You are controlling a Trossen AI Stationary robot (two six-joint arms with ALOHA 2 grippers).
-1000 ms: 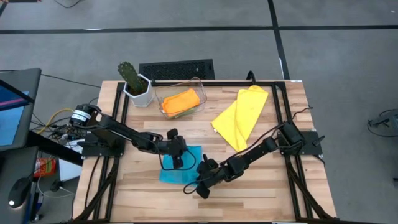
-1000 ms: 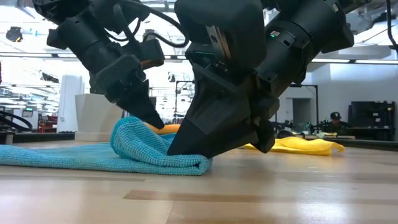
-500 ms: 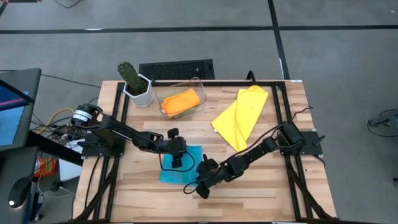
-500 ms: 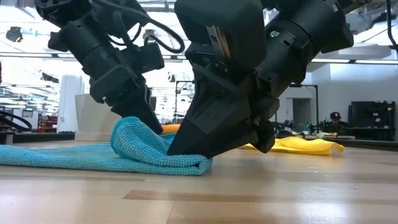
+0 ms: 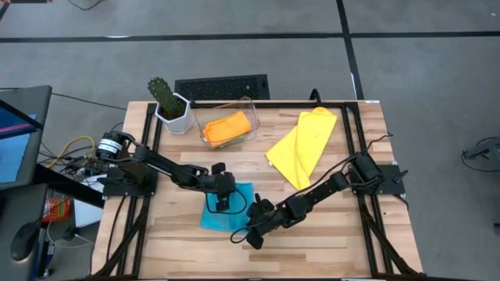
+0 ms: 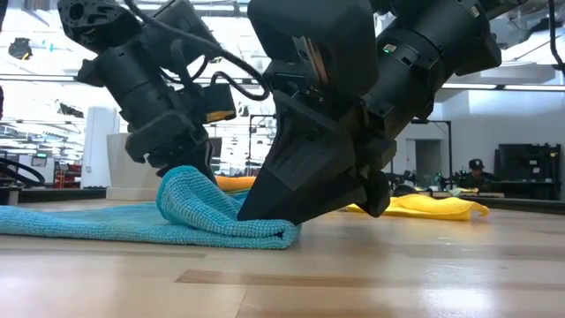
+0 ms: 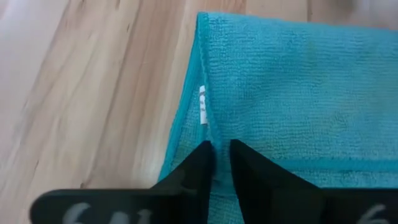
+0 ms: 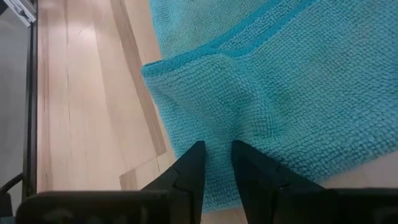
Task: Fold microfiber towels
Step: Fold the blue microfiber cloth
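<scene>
Towels are what I am folding, and the light blue towel is lying near the front middle of the surface, with both of my pincers working on it. My right pincer is pinching a doubled-over corner of it between narrowly set fingers, down low against the wood. My left pincer is sitting on the towel's far edge with its fingers nearly together, a thin strip of hem showing between them; whether it is truly gripping that hem I cannot tell.

What I am worrying about: if my left fingers are only resting on the cloth, the edge is likely to slip free as I lift and the fold will come out crooked. My two pincers are also very close together, so a careless sweep could knock one into the other or drag the bunched ridge out of line. Pressing too low could scrape my right fingertips along the wood.

The yellow towel is lying well apart toward the right rear, and the orange towel is resting in the clear bin at the back.

A small white tag is showing at the blue towel's hem, but its printing is too small to read.
</scene>
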